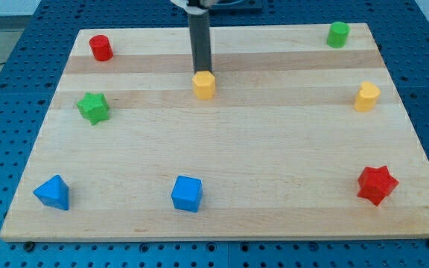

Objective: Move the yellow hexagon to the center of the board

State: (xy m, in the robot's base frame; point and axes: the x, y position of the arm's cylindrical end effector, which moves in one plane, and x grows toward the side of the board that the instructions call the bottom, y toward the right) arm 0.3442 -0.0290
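The yellow hexagon (204,85) sits on the wooden board (274,149), a little left of the middle and towards the view's top. My dark rod comes down from the top edge of the view. My tip (201,71) is right at the top side of the yellow hexagon and seems to touch it. A second yellow block (366,97), rounded in shape, stands near the board's right edge.
A red cylinder (100,48) is at the top left and a green star (93,107) below it. A green cylinder (338,34) is at the top right. A blue triangular block (53,193), a blue cube (186,193) and a red star (377,184) lie along the bottom.
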